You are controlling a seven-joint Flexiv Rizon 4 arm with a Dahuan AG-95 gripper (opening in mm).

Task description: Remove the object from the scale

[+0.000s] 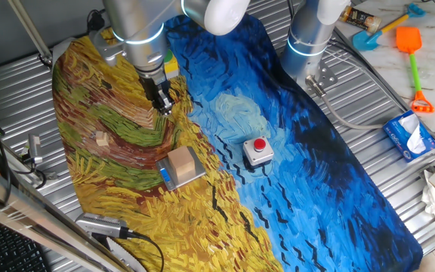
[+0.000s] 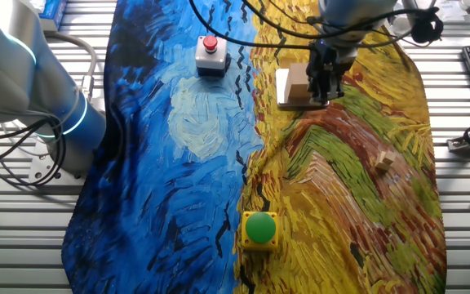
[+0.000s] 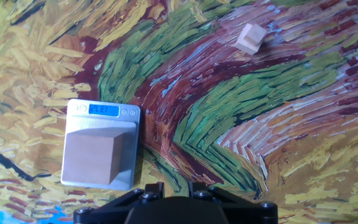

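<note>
Painted cloth [image 1: 316,174], all swirling blues and wheat yellows, covers our slatted table [image 1: 21,106], and up above it hangs our gripper [image 1: 163,102], holding nothing, with the jaws only a little apart. Out from there, the wooden block [image 3: 96,155] sits square on the scale [image 3: 129,177], its blue strip on the far edge in the hand view, and the block fills most of the plate. We judge this to be the approach step: the gripper is near the block but apart from it, off to one side in the hand view, so the block has not yet been lifted. Next we need to centre over the block, come down with a finger on each side, and close on it without pressing the plate. Further out, a small pale wooden piece [image 3: 251,38] lies well apart, a grey box with a red button [image 1: 258,151] sits on the blue, and a yellow box with a green button [image 2: 260,229] rests beyond. No containers on the cloth.
</note>
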